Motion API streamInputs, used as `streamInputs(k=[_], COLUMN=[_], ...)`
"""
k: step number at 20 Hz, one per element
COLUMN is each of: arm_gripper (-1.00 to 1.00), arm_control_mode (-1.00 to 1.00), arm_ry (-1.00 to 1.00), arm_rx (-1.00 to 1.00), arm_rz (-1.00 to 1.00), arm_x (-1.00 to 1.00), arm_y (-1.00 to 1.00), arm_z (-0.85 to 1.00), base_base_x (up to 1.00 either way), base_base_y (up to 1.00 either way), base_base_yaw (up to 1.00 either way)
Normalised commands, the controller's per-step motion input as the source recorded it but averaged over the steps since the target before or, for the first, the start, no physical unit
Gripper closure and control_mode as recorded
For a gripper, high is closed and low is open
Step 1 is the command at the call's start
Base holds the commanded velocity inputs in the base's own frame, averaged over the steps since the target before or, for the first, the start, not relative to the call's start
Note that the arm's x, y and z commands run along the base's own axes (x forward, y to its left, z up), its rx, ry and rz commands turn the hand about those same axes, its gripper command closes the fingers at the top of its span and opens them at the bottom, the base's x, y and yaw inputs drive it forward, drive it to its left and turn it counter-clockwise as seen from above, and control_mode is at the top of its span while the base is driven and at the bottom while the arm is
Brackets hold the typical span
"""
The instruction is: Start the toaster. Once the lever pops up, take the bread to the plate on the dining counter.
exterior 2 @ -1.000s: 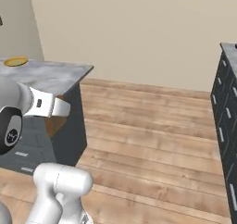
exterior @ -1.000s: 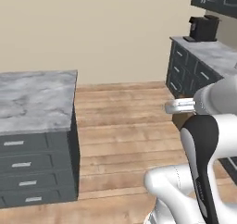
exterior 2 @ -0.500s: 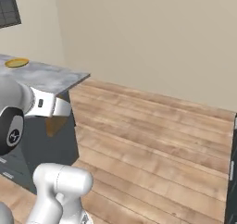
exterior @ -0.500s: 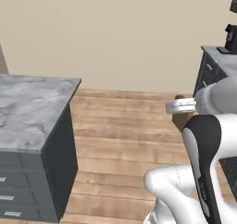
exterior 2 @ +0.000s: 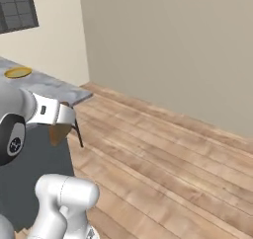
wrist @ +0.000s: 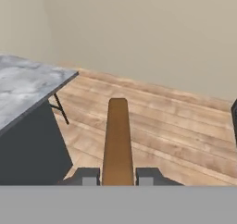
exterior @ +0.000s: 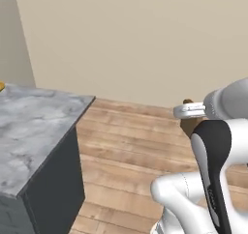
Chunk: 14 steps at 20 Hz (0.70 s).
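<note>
Hand (wrist: 118,176) grips the bread (wrist: 117,140) over wood floor (wrist: 176,126) beside the dining counter (exterior: 34,131)

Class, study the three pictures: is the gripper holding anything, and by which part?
Yes. The gripper is shut on the bread, pinching one narrow end between its fingertips, so the slice hangs mostly below them.

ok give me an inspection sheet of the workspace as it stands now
surface: dining counter, grey-white marble top over a dark base, to the robot's left
job's things: bread held edge-on in the end effector; plate, yellow, on the far part of the counter
clutter: nothing seen
grippers: end effector shut on the bread, carried above the wood floor
cables: nothing seen
surroundings: plain beige wall; dark window at upper left of the right base view
</note>
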Motion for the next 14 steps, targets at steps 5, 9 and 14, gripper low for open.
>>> streamInputs(k=[5, 9, 14], arm_gripper=[1.00, 1.00, 1.00], arm_control_mode=[1.00, 1.00, 1.00], arm_ry=[0.00, 0.00, 0.00], arm_rx=[0.00, 0.00, 0.00], arm_rz=[0.00, 0.00, 0.00], arm_x=[0.00, 0.00, 0.00], arm_y=[0.00, 0.00, 0.00], arm_z=[0.00, 0.00, 0.00], base_base_x=[0.92, 0.84, 0.86], base_base_y=[-0.80, -0.88, -0.90], base_base_yaw=[0.38, 0.39, 0.39])
